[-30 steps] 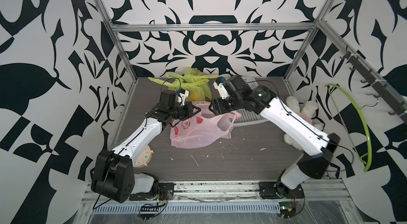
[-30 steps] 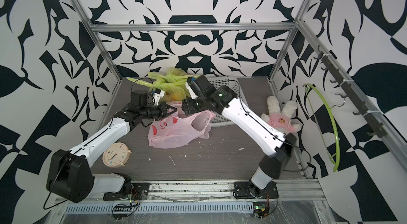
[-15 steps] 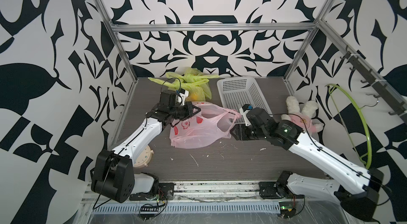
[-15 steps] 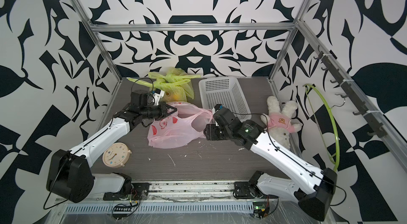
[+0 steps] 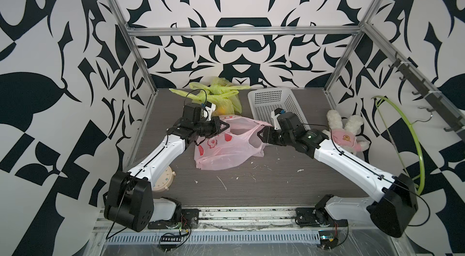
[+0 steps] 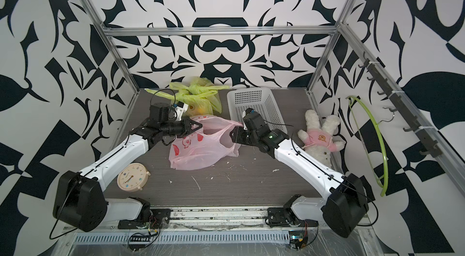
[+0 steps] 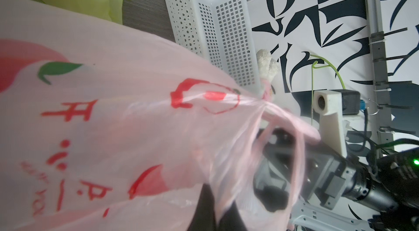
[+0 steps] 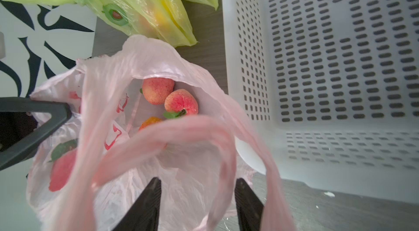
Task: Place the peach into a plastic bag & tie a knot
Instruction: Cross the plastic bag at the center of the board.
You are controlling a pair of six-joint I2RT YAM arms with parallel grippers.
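Worktop [image 5: 276, 179]: pink plastic bag [image 5: 226, 151] lies left of centre, about midway between the front and back edges, its mouth held up and open between the two arms.

Peach [image 8: 181, 102] sits inside at the bottom, touching a second one. A more orange fruit [image 8: 150, 122] shows just beside them. The placing step looks done.

Left to do, by my reckoning: gather both handles, cross them, knot. No knot visible yet.

Left fingers [image 5: 222, 126]: pressed together, pinching the bag's rim on its left side.

Right fingers [image 8: 145, 207]: partly spread at the right side of the mouth, with the handle loop [image 8: 172, 132] draped across in front of them. The loop is blurred in the wrist view. It is probably touching the fingers and not pinched, but I cannot be sure.
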